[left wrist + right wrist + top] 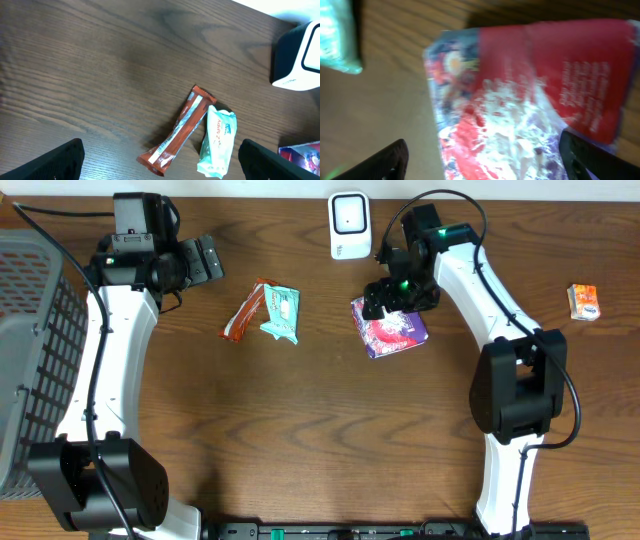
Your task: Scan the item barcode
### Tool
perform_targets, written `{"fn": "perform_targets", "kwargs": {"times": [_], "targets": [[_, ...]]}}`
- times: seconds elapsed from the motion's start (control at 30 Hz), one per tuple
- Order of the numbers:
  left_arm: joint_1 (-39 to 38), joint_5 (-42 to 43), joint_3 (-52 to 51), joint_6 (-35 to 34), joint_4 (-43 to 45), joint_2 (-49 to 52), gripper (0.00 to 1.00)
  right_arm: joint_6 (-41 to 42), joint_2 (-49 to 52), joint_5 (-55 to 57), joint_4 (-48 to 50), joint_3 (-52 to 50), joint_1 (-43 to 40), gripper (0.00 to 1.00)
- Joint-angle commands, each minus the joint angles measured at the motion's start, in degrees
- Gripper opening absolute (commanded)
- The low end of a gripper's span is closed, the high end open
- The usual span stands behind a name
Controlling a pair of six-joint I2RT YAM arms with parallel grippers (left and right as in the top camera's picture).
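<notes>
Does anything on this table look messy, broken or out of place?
Nothing spilled or broken. The brown bar and teal packet lie askew, touching each other, and a small orange box sits alone far to the right.

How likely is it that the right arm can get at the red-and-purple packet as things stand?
Likely yes: the right end effector hangs open directly over the red-and-purple packet, nothing lies between them, and the teal packet sits aside.

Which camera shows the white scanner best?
Overhead: the whole scanner shows unobstructed, near the top of the frame. The left wrist view catches only its cropped side at the right edge; the right wrist view does not show it.
</notes>
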Motion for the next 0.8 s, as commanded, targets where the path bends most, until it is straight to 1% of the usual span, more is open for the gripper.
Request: {"fn": "perform_targets", "kwargs": {"times": [0.0,0.03,0.1,0.2,0.27,0.37,0.47,0.53,0.6,0.67,0.7,0.77], "targets": [[0.09,-0.48,-0.13,0.31,-0.02,0.52,0.98,-3.89,-1.81,-5.60,0.17,1.22,-0.20,0.72],[0.09,-0.48,-0.13,0.31,-0.02,0.52,0.98,-2.62,-2.27,-4.24,0.15,1.36,-0.04,0.70],[0.09,-0.50,-0.13,0.31,-0.02,0.52,0.98,0.17,-3.58,0.22,0.15,1.55,0.50,0.71],[0.09,-0.48,-0.13,0.31,-0.02,0.52,0.98,1.51,-6.16,7.28,0.07,1.57,2.25,0.80],[0.09,-0.48,-0.13,0.31,-0.02,0.52,0.98,2.38,-7.50,11.06,0.35,1.57,4.04,0.82],[0.09,-0.48,-0.13,0.31,-0.02,0.52,0.98,2.80,-7.85,16.61,0.87,1.57,7.10,0.82],[0.09,-0.48,-0.13,0.31,-0.02,0.52,0.98,7.04,-6.47,26.77,2.93,0.61,10.91,0.82],[0.09,-0.48,-0.13,0.31,-0.02,0.52,0.98,8.09,-4.79,31.56,3.80,-0.11,13.11,0.82],[0.09,-0.48,-0.13,0.31,-0.02,0.52,0.98,8.20,-3.06,34.16,4.07,-0.68,14.82,0.78],[0.09,-0.48,-0.13,0.31,-0.02,0.52,0.98,10.54,-1.14,37.03,4.46,-1.27,16.24,0.77],[0.09,-0.50,-0.13,0.31,-0.02,0.52,0.98,13.07,0.52,39.47,4.92,-1.84,17.16,0.75],[0.09,-0.50,-0.13,0.31,-0.02,0.52,0.98,14.25,2.10,40.35,5.40,-2.54,17.81,0.74]]}}
